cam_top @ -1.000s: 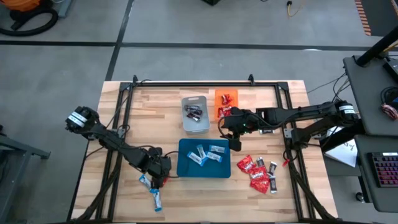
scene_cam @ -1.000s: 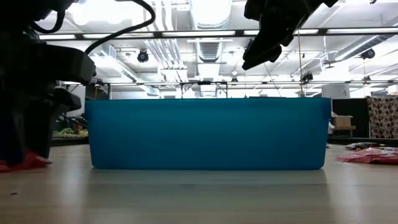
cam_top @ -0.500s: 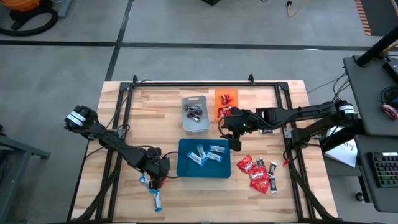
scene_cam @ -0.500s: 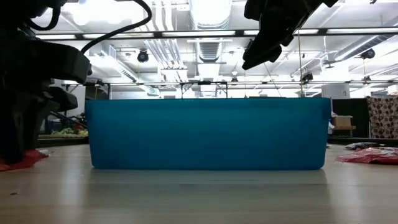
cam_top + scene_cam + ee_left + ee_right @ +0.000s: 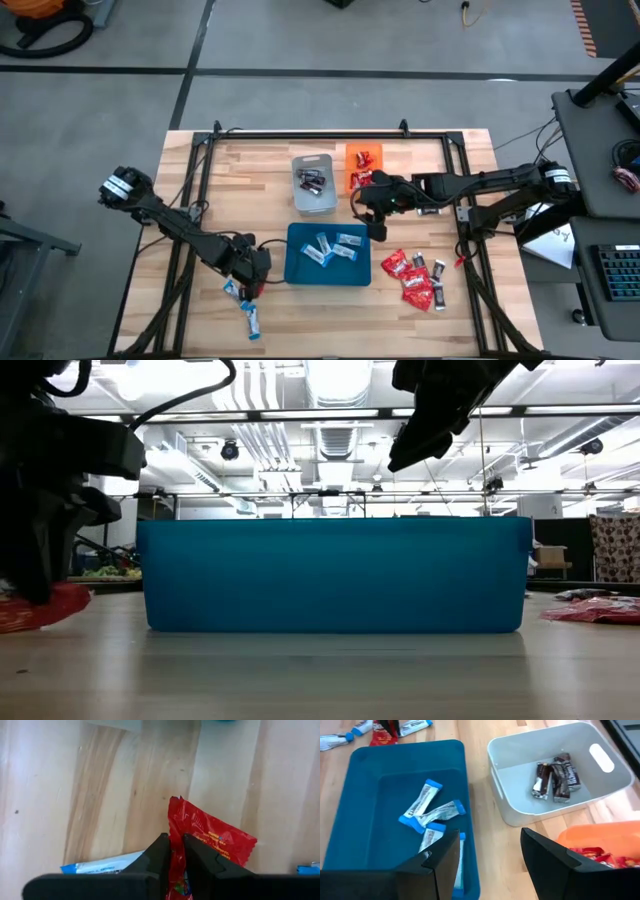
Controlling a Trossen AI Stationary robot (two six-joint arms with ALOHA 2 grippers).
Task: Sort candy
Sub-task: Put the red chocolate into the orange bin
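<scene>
- We see the candy spread over several spots: a red packet lies on the wooden table just off the blue tray's left end, with blue-and-white bars beside it.
- Our left gripper is clamped on that red packet, its fingers pressed together on the wrapper's edge; in the low view the packet shows at table level under the dark gripper.
- In the blue tray we count several blue-and-white bars.
- The grey tray, just beyond the blue one, holds dark mini bars; the orange tray beside it holds red packets.
- A loose pile of red packets with a few dark bars sits on the table to the right of the blue tray.
- Our right gripper hangs above the gap between the blue, grey and orange trays, its fingers well apart and holding nothing.
</scene>
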